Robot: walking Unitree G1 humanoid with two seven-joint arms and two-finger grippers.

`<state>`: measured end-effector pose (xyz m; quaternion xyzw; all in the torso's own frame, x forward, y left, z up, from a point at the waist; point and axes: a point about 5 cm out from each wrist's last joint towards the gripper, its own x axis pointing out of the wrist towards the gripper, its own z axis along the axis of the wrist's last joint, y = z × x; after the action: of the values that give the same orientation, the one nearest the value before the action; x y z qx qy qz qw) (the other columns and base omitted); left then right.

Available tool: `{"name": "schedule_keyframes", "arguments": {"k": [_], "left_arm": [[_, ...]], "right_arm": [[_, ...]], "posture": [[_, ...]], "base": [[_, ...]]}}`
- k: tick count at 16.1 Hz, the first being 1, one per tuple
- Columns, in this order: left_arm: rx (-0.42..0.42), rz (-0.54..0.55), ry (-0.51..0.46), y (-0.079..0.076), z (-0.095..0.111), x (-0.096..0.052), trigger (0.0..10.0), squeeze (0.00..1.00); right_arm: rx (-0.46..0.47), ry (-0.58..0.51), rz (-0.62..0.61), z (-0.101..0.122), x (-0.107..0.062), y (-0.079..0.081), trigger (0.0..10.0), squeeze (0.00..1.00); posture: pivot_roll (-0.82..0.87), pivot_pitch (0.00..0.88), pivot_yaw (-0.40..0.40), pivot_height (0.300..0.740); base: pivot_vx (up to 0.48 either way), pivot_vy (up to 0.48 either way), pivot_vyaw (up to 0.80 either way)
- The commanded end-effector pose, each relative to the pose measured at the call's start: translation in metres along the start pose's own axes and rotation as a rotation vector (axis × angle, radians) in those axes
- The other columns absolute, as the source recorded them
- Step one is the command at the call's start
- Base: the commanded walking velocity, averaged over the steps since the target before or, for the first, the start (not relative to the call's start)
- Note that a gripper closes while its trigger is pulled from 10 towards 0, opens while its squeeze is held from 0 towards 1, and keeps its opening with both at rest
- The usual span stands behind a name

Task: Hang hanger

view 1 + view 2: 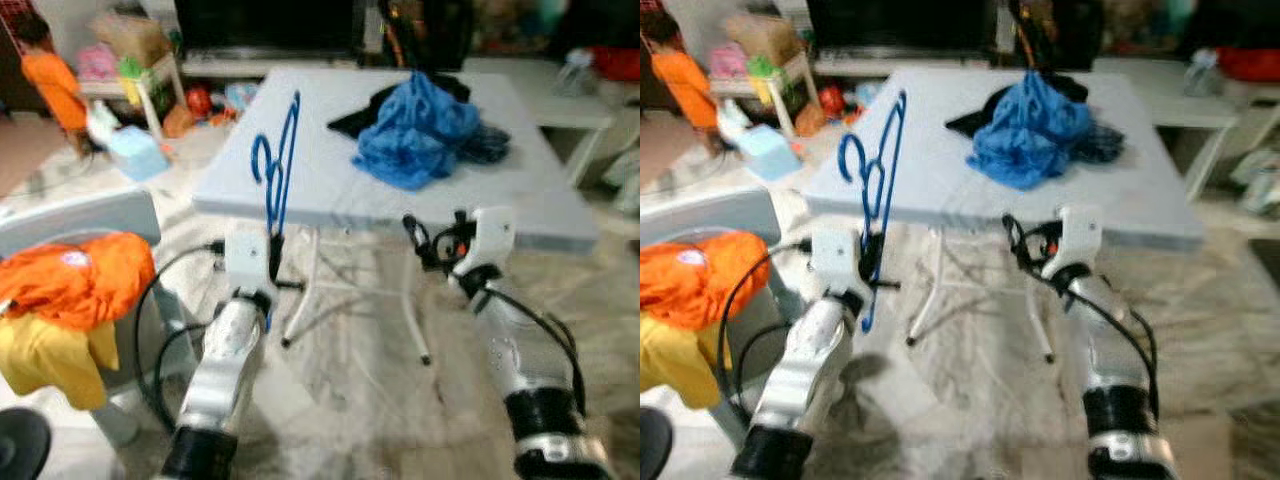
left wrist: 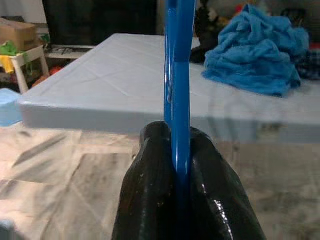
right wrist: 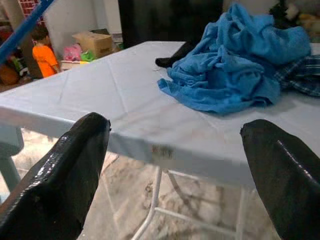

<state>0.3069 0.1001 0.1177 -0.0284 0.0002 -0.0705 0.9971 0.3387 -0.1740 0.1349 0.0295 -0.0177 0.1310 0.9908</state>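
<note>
A blue plastic hanger stands upright in front of the near left edge of the white folding table. My left gripper is shut on its lower bar, and the black fingers pinch the blue bar between them. My right gripper is open just in front of the table's near edge, with nothing between its fingers. A crumpled blue cloth lies on the table's far right part, over dark garments.
A grey chair at the left carries orange and yellow clothes. A person in orange is at the far left, beside toys and a small shelf. A dark TV unit stands behind the table. The table's legs stand on a pale marbled floor.
</note>
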Motion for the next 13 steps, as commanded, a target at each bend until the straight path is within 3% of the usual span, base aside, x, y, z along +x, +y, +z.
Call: {"name": "schedule_keyframes", "arguments": {"k": [1,3,11,13], "left_arm": [[0.004,0.01,-0.014,0.0027,0.0039,0.0015,10.0,0.0],[0.003,0.011,-0.01,0.0028,0.003,0.0015,10.0,0.0],[-0.014,0.011,-0.004,0.0032,0.0011,0.0021,10.0,0.0],[0.018,-0.023,0.04,0.0046,-0.0005,0.0039,10.0,0.0]], "right_arm": [[-0.006,-0.011,0.025,0.004,0.0035,0.005,10.0,0.0],[-0.006,-0.01,0.031,0.004,0.0042,0.0062,10.0,0.0],[-0.013,0.006,0.052,0.0014,0.0045,0.0091,10.0,0.0],[-0.127,0.03,0.084,-0.0008,0.0049,0.0121,10.0,0.0]], "posture": [[-0.12,0.0,0.01,0.74],[-0.12,0.0,0.008,0.74],[-0.13,0.0,0.009,0.74],[-0.12,0.0,0.013,0.74]], "base": [[-0.289,0.0,0.0],[-0.289,0.0,0.0],[0.0,0.0,0.0],[0.0,0.0,0.0]]}}
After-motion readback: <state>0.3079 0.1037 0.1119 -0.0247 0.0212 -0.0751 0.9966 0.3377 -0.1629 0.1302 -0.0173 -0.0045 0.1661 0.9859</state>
